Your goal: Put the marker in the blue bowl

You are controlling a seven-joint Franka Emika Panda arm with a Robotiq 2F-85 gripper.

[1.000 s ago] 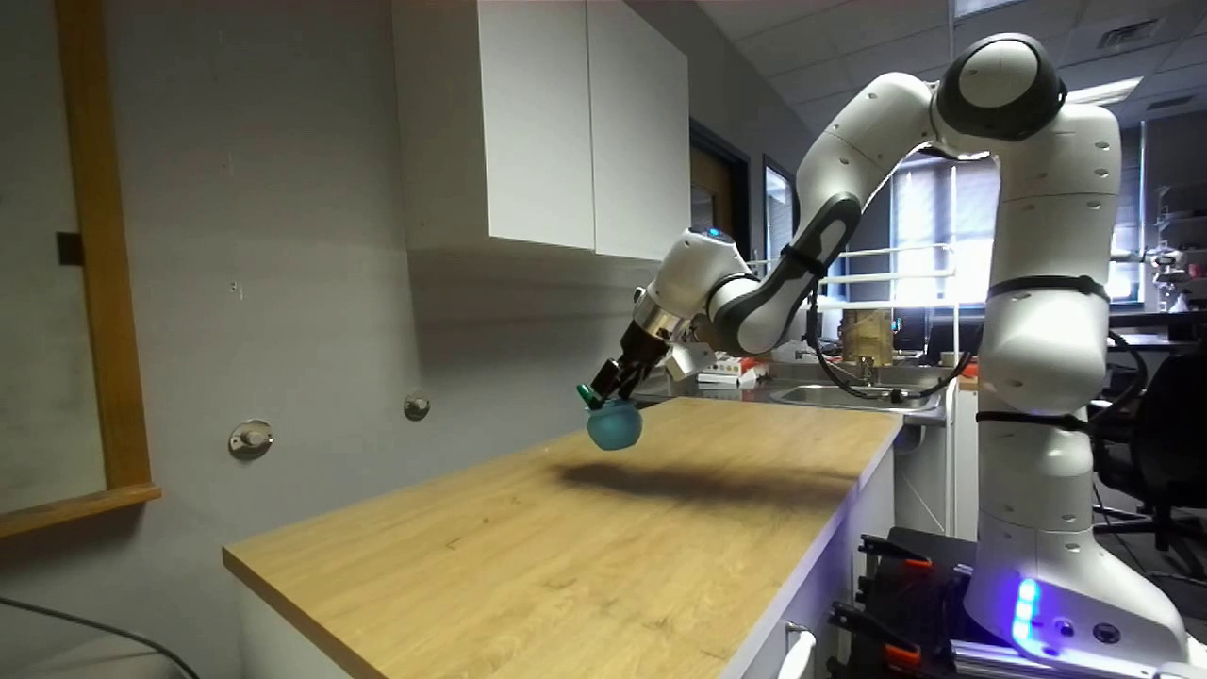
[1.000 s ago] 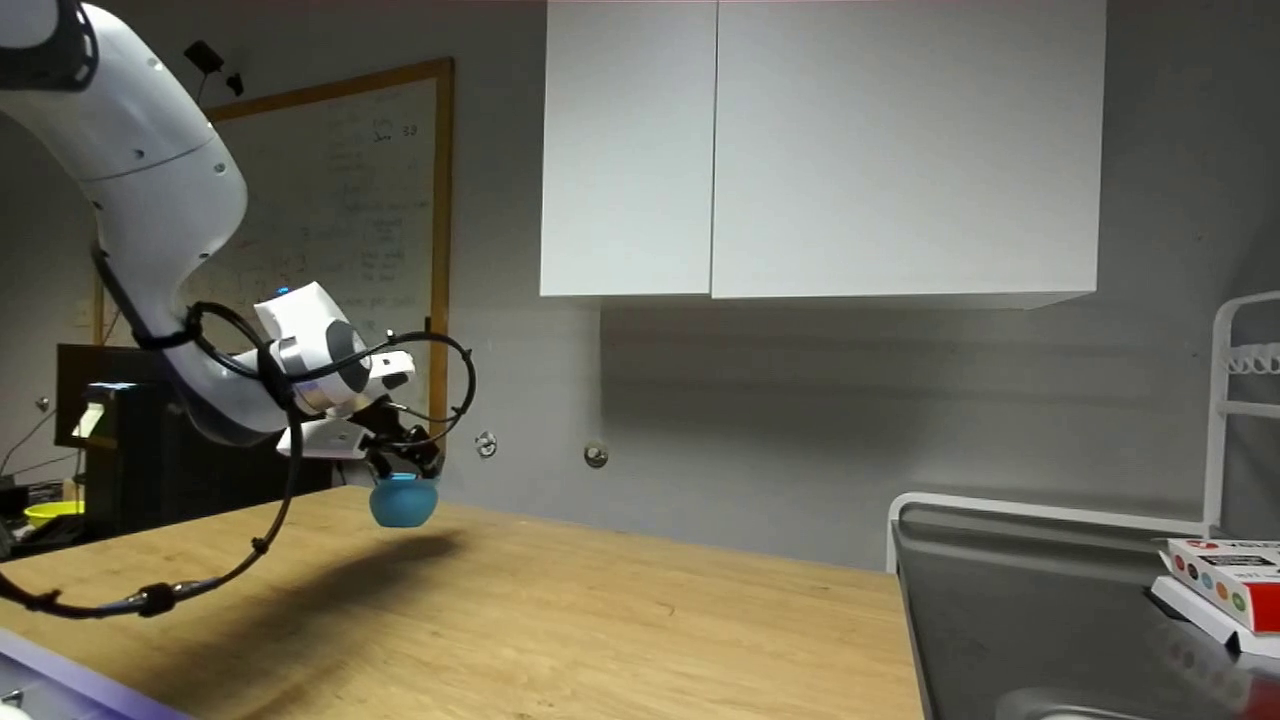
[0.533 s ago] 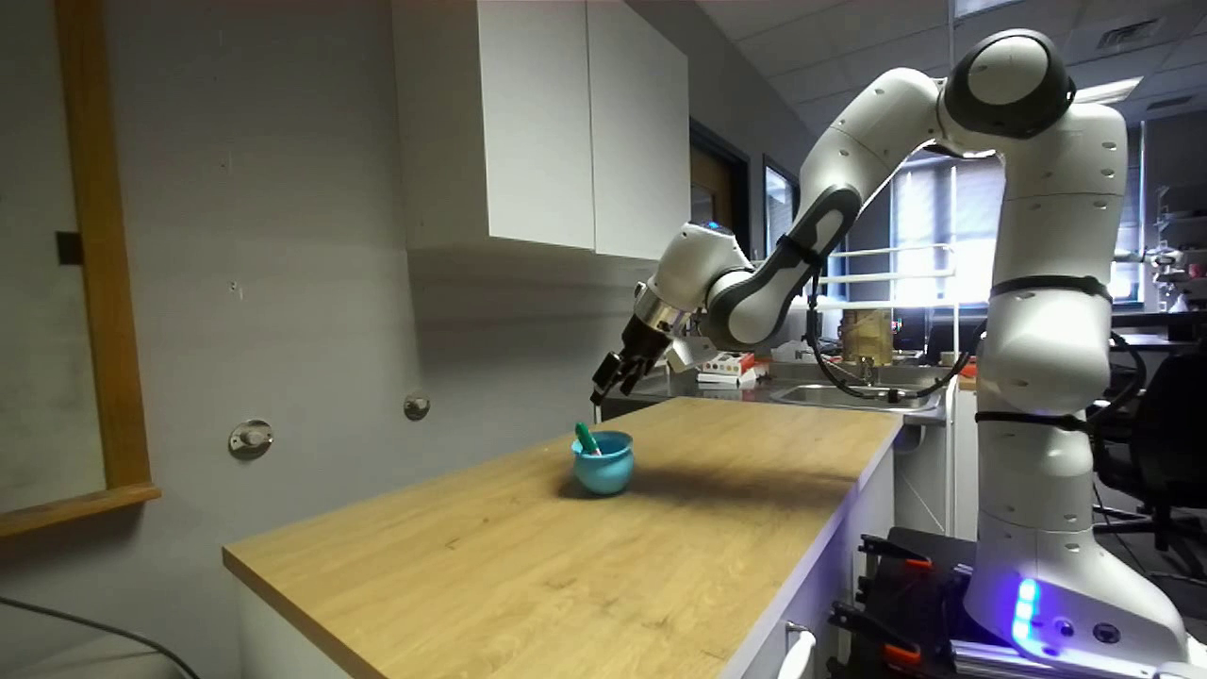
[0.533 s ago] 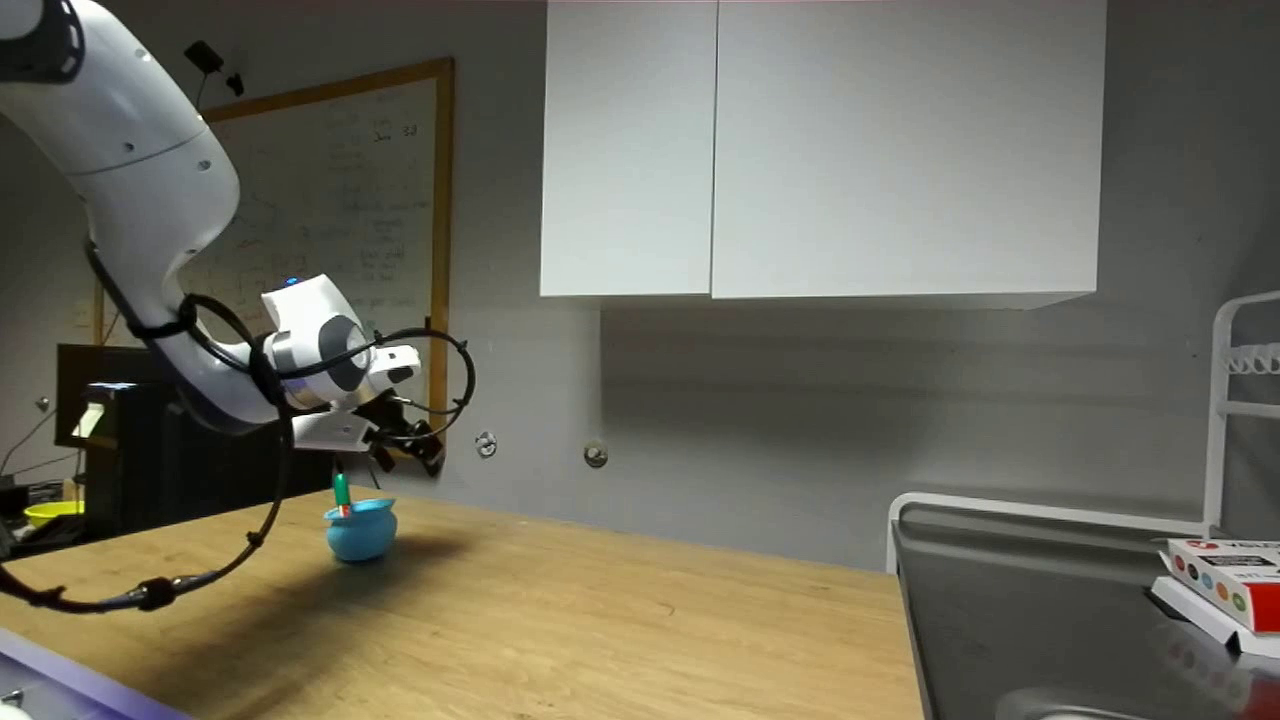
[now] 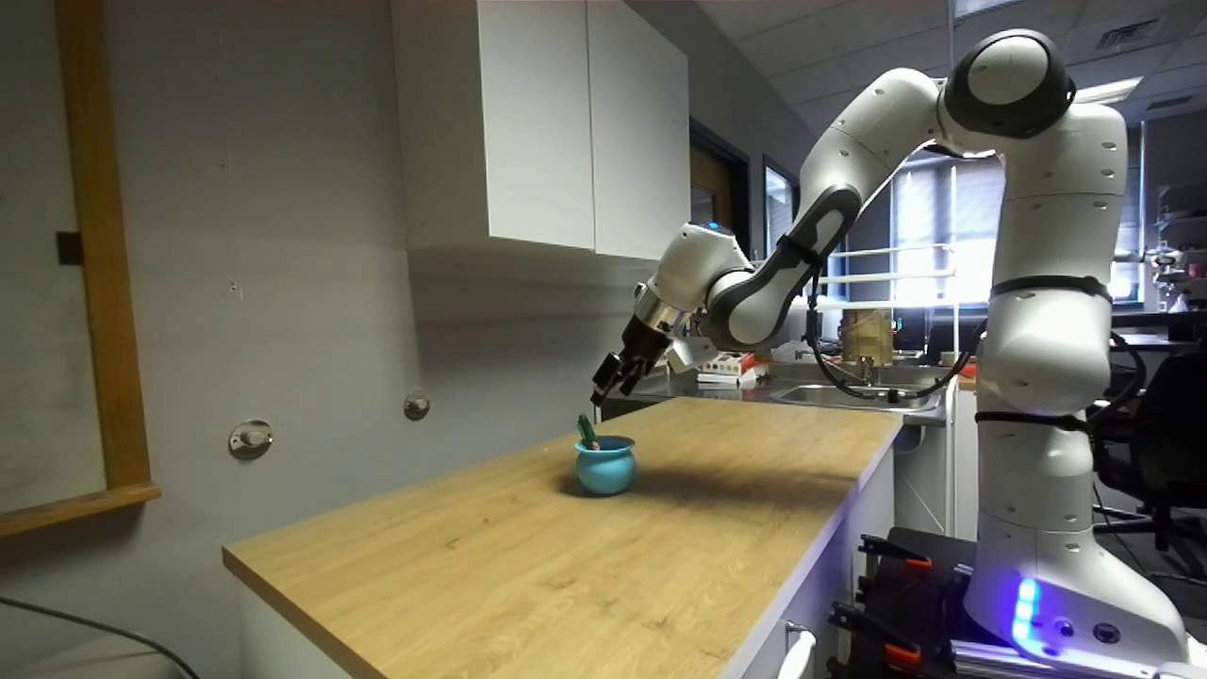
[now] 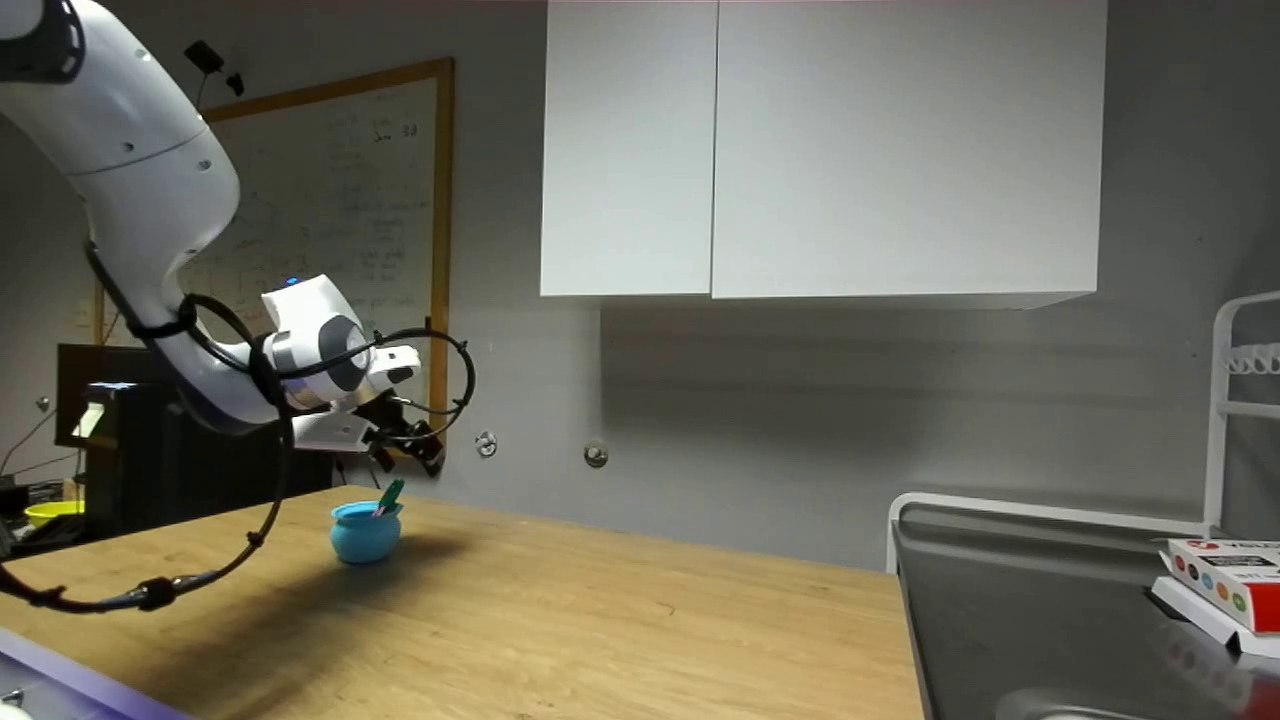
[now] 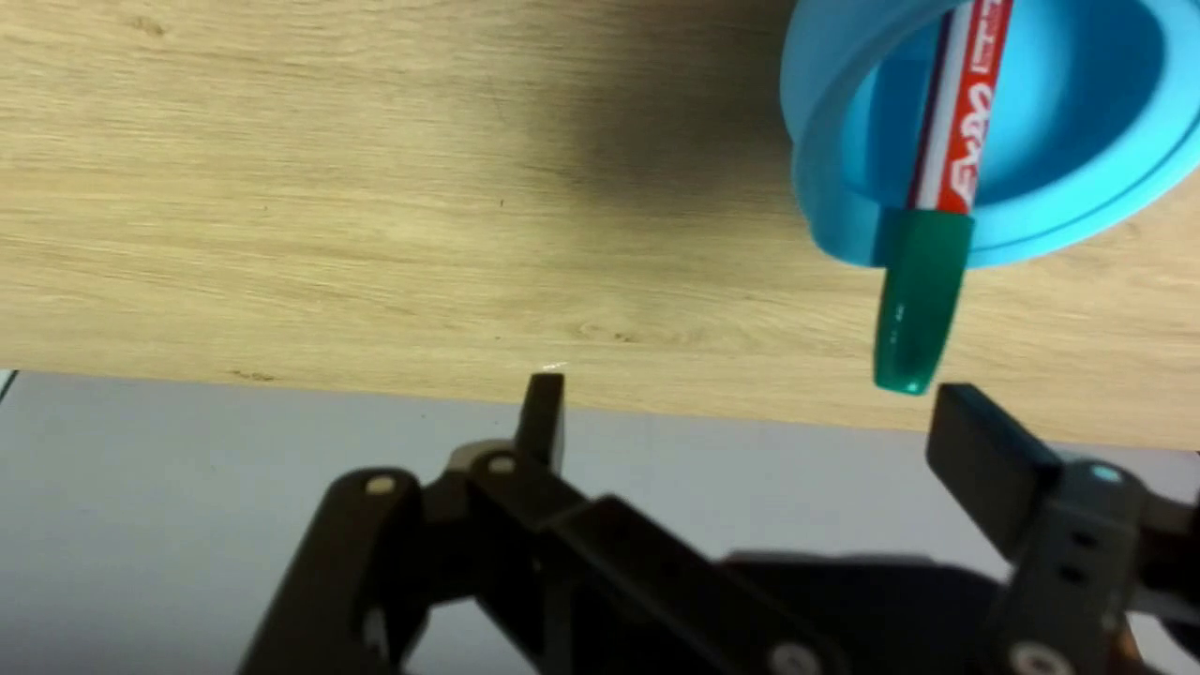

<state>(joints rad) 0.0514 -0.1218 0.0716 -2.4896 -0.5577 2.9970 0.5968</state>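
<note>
gripper (image 7: 750, 412): I see fingers (image 7: 994, 469) spread wide, hovering | blue bowl (image 5: 605, 474): upright on countertop (image 5: 566, 566), below the fingers | marker (image 7: 945, 192): tilted inside bowl, green cap (image 7: 923, 300) poking out, near but apart from fingers

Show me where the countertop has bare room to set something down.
The countertop is bare between the blue bowl and the sink top, also from the bowl toward the opposite end. It is crowded around the bowl: the marker leans past its rim, and open jaws hang higher nearby.

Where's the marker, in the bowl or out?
Inside: the wrist view shows the marker in the bowl, its green cap poking past the rim.
</note>
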